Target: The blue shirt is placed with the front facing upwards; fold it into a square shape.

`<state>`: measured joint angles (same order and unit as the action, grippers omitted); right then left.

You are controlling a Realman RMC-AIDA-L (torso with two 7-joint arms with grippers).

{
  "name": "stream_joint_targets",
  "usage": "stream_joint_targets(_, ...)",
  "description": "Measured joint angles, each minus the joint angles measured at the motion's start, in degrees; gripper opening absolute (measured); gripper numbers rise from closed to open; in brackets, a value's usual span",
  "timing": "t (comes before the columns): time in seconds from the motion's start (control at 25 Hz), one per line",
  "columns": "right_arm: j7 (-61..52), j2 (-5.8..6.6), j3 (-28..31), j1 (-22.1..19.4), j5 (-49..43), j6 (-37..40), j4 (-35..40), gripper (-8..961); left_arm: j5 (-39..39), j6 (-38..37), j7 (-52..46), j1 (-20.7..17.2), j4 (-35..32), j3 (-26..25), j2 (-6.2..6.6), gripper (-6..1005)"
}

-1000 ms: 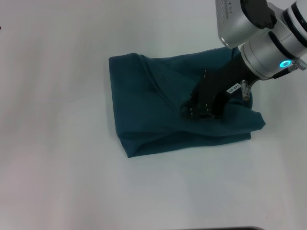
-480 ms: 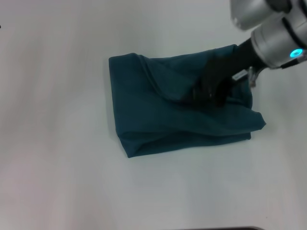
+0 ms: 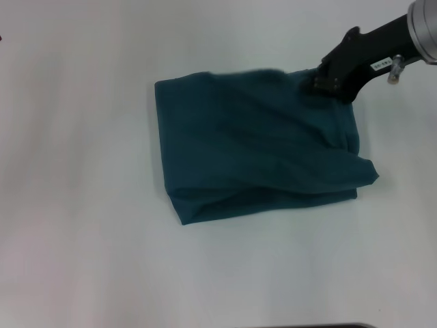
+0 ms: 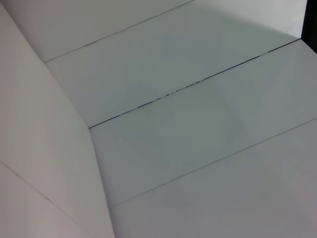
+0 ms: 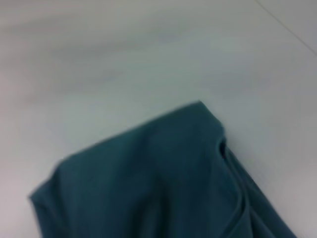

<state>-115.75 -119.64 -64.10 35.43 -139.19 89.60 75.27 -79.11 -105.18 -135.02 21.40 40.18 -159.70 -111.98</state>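
The blue shirt lies folded into a rough rectangle in the middle of the white table, plain teal side up, with a loose corner sticking out at its near right. No lettering shows on it. My right gripper grips the cloth at the shirt's far right corner, its black body reaching in from the upper right. In the right wrist view one corner of the folded shirt shows with layered edges. The left gripper is out of view; its wrist camera sees only pale panels.
The white table surrounds the shirt on all sides. A dark strip shows at the table's near edge.
My right gripper has drawn back from the middle of the shirt to its far right corner. The cloth it grips has been pulled up toward the far side.
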Motion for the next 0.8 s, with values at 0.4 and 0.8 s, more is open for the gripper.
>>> stream_joint_targets(0.4,-1.73,-0.17,-0.94,0.01,-4.72,-7.56,-2.89,35,0.00,0.39,-0.43,0.04,-0.54,0.30,-0.24,963)
stream_joint_targets(0.8,-5.26,-0.13,-1.52,-0.05,-9.28,-13.84,-4.11,38,0.00,0.51,-0.51,0.33,-0.54,0.46,-0.34,963)
